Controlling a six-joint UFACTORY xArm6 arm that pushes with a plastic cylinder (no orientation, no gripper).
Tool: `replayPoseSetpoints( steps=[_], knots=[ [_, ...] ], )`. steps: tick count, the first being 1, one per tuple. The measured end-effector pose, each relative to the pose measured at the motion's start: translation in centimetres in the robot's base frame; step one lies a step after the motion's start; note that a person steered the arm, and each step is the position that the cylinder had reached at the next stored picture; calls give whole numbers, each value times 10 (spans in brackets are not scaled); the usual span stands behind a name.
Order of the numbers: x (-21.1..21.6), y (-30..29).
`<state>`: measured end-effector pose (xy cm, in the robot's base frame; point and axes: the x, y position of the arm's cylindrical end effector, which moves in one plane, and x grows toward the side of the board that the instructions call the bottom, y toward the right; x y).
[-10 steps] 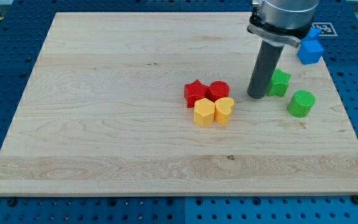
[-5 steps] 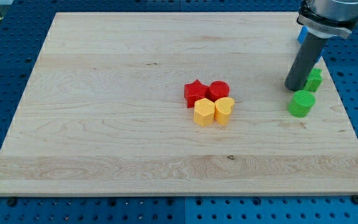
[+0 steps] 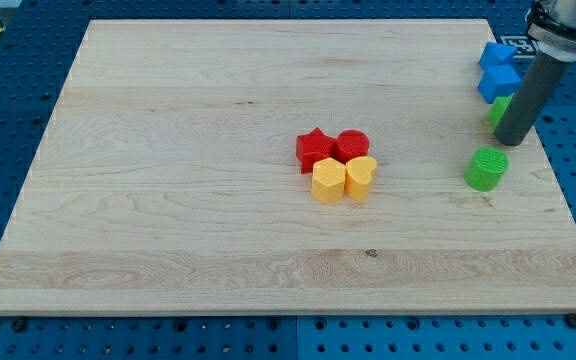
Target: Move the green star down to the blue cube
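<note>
The green star lies near the board's right edge, mostly hidden behind my rod. It sits just below a blue cube, apparently touching it. A second blue block lies just above that cube. My tip rests on the board at the star's lower right, right against it. A green cylinder stands a little below and left of my tip.
Near the board's middle sits a tight cluster: a red star, a red cylinder, a yellow hexagon-like block and a yellow heart. The wooden board lies on a blue perforated table.
My rod has moved right and slightly up, pushing the green star rightward and up to the blue cube. The green cylinder and the middle cluster have not moved.
</note>
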<state>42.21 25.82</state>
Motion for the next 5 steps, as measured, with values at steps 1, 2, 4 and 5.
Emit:
replayPoseSetpoints(
  steps=[1, 2, 4, 5],
  knots=[
    [0, 0],
    [-2, 7],
    [0, -40],
    [2, -70]
  ],
)
